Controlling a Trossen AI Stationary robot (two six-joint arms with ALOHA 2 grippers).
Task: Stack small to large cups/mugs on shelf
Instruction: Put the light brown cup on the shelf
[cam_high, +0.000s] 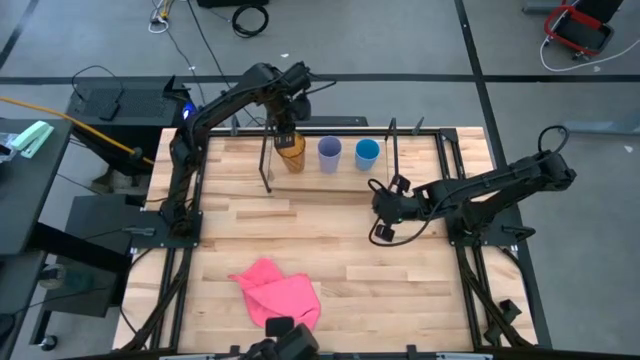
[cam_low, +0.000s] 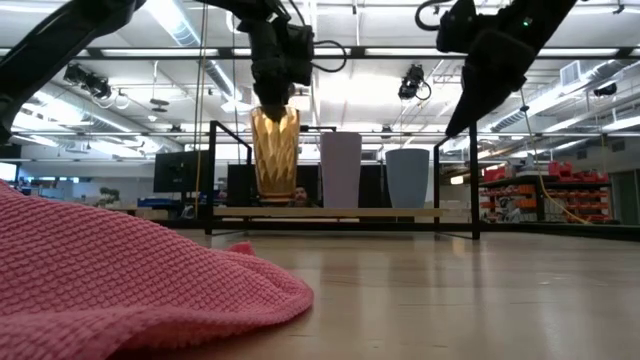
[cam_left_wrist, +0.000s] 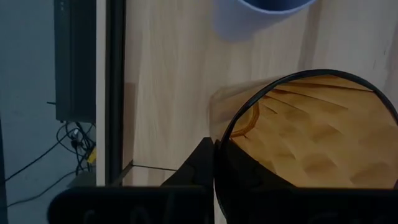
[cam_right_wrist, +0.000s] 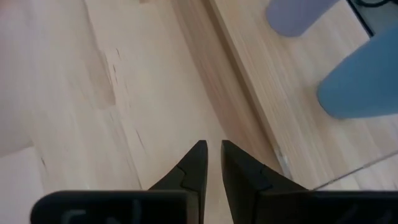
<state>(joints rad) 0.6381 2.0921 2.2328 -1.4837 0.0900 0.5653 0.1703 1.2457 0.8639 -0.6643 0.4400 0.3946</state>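
The amber-brown translucent cup (cam_low: 275, 150) hangs upright just above the left end of the shelf top (cam_low: 330, 212), with my left gripper (cam_high: 286, 128) shut on its rim from above. The lavender cup (cam_high: 329, 153) stands on its base mid-shelf. The blue cup (cam_high: 367, 152) stands on its base to the right of it. My right gripper (cam_right_wrist: 213, 160) hovers over the bare table in front of the shelf's right end. It is open by a narrow gap with nothing between its fingers. My left gripper holds the amber cup by its rim wall (cam_left_wrist: 219, 144), one finger outside (cam_left_wrist: 196, 171) and one inside the cup. The fingers come from above, pointing steeply down. The cup hangs upright below them, its base a little clear of the shelf top.
A pink cloth (cam_high: 275, 293) lies crumpled near the table's front edge, left of centre. The shelf's thin black legs (cam_high: 395, 150) stand at both of its ends. Bare wood lies between the shelf and the cloth.
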